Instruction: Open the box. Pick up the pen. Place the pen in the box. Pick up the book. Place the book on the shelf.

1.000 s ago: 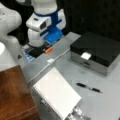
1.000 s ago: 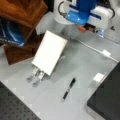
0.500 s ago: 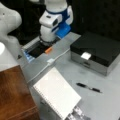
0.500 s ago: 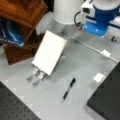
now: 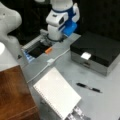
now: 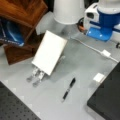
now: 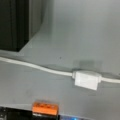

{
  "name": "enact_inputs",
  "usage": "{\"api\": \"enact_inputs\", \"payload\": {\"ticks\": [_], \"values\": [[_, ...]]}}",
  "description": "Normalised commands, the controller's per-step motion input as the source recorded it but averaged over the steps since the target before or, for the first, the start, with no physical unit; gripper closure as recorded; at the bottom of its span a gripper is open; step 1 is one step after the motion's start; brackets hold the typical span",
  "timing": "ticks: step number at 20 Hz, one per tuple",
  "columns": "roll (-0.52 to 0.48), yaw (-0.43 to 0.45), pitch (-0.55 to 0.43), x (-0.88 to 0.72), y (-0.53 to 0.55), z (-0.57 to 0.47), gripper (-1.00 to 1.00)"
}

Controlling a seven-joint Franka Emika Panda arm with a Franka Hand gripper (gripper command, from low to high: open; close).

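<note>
The box stands shut in a front view's right, black lid down and white latch at its front; its lid corner shows in both front views. The thin black pen lies on the grey table in front of it. Propped aslant on a silver stand is the white book. The reddish-brown shelf is beside it. My gripper hangs under the white-and-blue arm by the dark tray, apart from all of these. The wrist view shows no fingers.
A dark recessed tray with a blue edge lies under the arm. An orange block and a white cable with its connector lie on the table. The stand's silver feet stick out below the book.
The arm has swung toward the front views' right and come down a little. Box, pen and book have not moved.
</note>
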Motion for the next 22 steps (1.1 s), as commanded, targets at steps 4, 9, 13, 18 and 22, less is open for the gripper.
{"api": "enact_inputs", "payload": {"ticks": [4,9,13,18,22], "values": [[0.432,-0.198,0.254,0.38,0.07,0.1,-1.0],[0.424,-0.082,0.217,0.34,-0.03,0.04,-1.0],[0.359,0.055,0.127,0.28,-0.06,-0.01,-1.0],[0.348,0.089,0.074,0.23,-0.04,-0.08,-1.0],[0.317,0.067,0.053,0.25,-0.04,-0.13,-1.0]]}}
